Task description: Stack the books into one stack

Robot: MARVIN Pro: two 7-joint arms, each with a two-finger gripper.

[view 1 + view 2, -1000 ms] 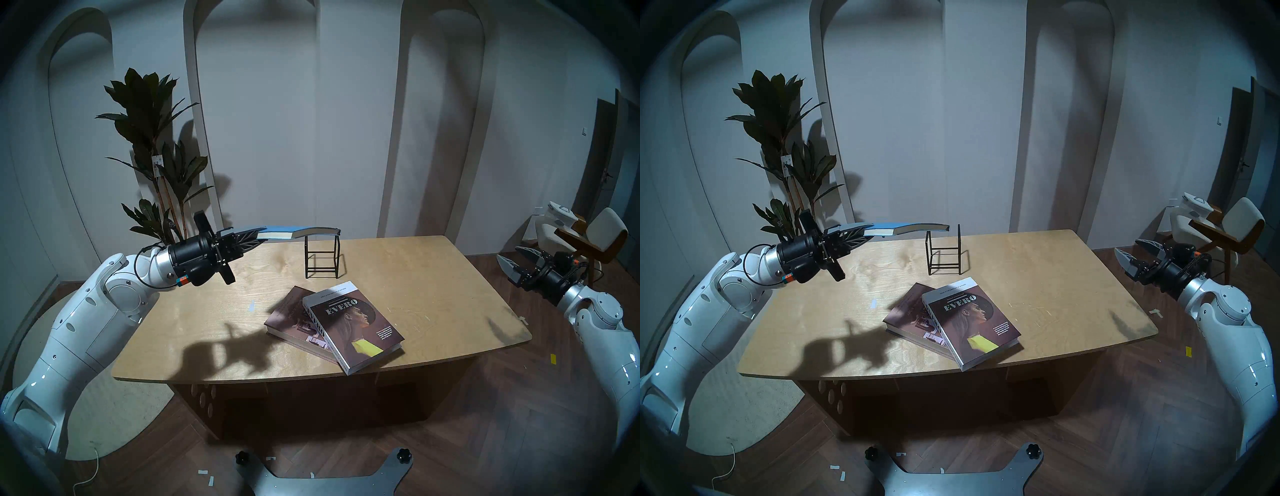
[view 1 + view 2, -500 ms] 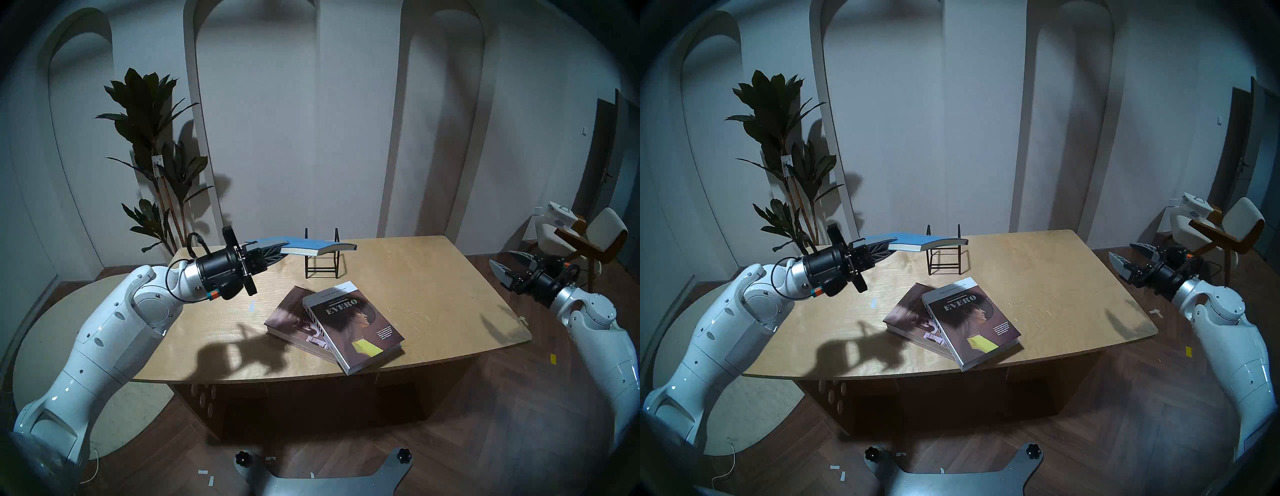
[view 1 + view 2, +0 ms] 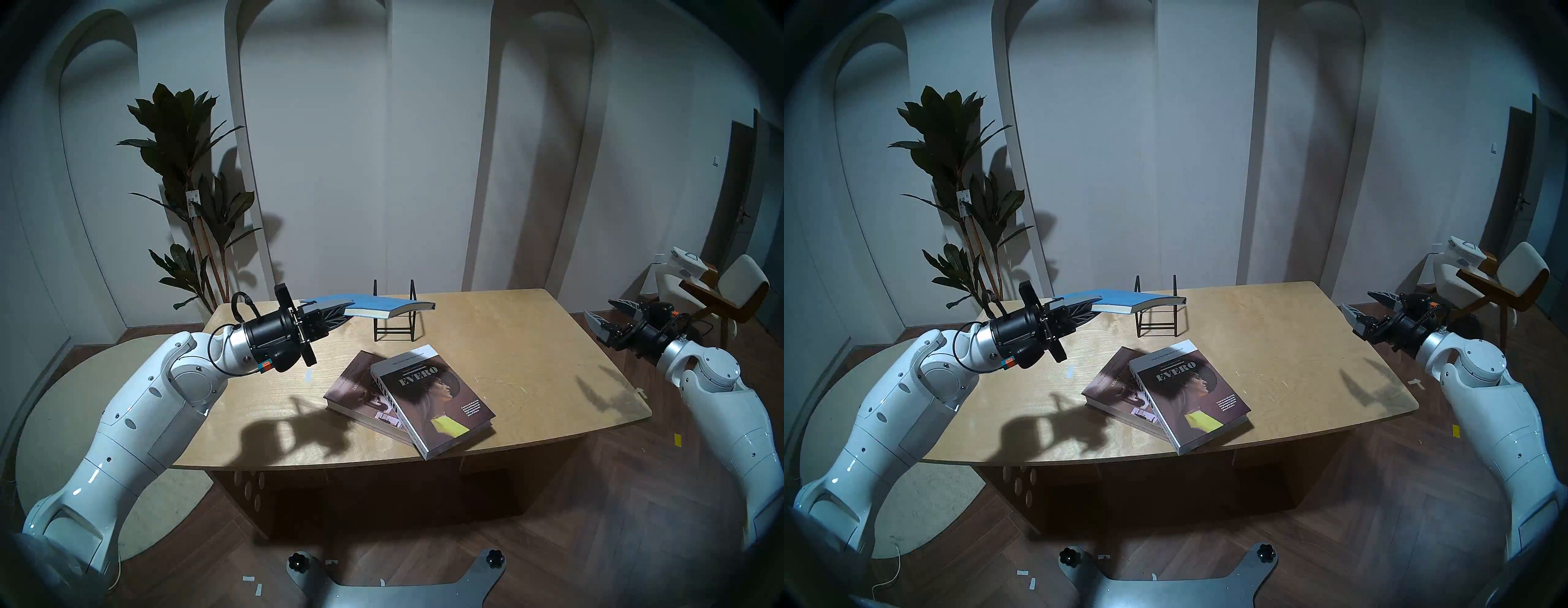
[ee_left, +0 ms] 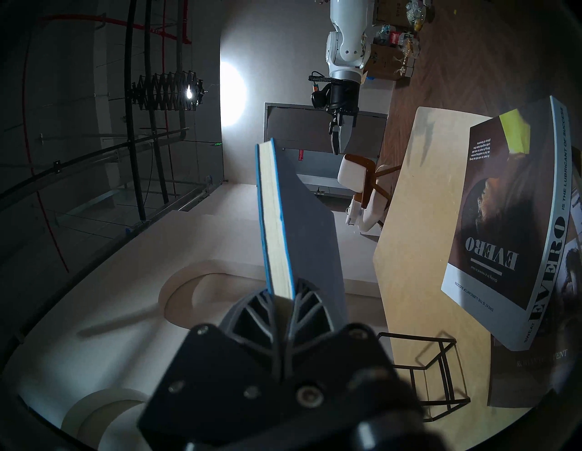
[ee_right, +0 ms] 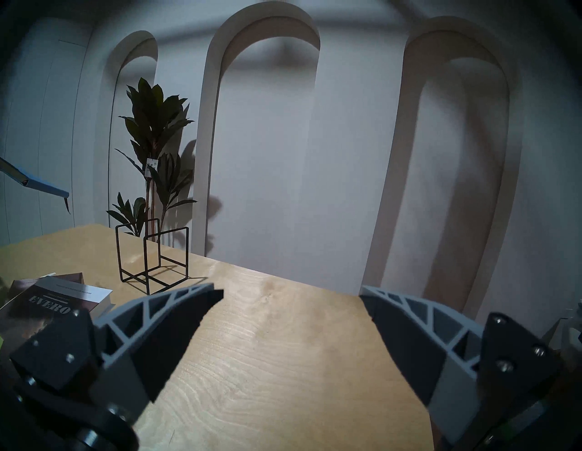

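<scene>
My left gripper is shut on one end of the thin blue book and holds it flat in the air at the table's back, in front of the black wire rack. The left wrist view shows the blue book clamped between the fingers. The brown "EVERO" book lies askew on the mauve-brown book near the table's front edge. My right gripper is open and empty above the table's right edge; in its own view the fingers are spread wide.
The wooden table has a curved front edge, and the EVERO book overhangs it slightly. A potted plant stands behind the table's left corner. A chair stands to the far right behind my right arm.
My left arm moved right and lower with the blue book, bringing it from above the rack to in front of it. My right gripper moved left, toward the table.
</scene>
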